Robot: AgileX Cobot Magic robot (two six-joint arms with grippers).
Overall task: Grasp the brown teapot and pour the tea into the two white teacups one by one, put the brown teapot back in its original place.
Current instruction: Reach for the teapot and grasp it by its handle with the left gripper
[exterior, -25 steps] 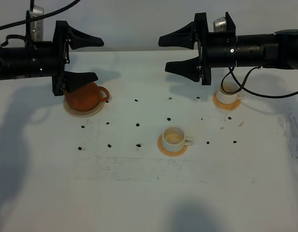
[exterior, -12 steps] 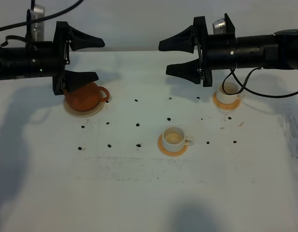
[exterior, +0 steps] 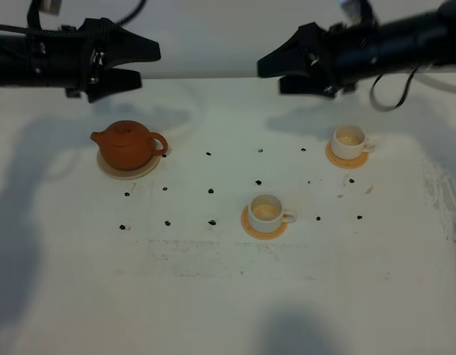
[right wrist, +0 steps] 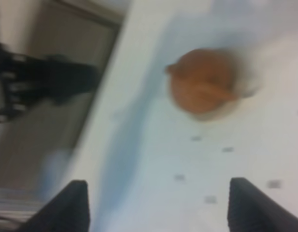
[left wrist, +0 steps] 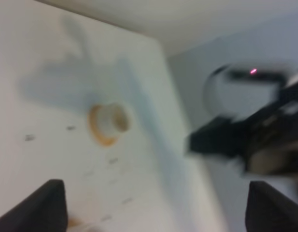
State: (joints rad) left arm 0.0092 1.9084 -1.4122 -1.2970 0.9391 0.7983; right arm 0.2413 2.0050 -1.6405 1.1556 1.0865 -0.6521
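Note:
The brown teapot (exterior: 129,145) stands on its cream plate (exterior: 118,171) at the left, its lid on; it also shows blurred in the right wrist view (right wrist: 202,84). One white teacup (exterior: 267,211) stands on an orange coaster at the centre, the other white teacup (exterior: 349,140) on a coaster at the right; both hold a little pale tea. The far cup shows in the left wrist view (left wrist: 111,123). My left gripper (exterior: 143,65) is open, raised above and behind the teapot. My right gripper (exterior: 276,74) is open, raised at the back, left of the far cup.
Small black marks (exterior: 211,191) dot the white table (exterior: 228,296). The table's back edge runs just under both arms, with a grey wall behind. The right arm's cable (exterior: 390,96) hangs near the far cup.
Both arms have lifted and drawn back toward the table's rear edge. The left gripper no longer covers the teapot, which stands fully in view on its plate.

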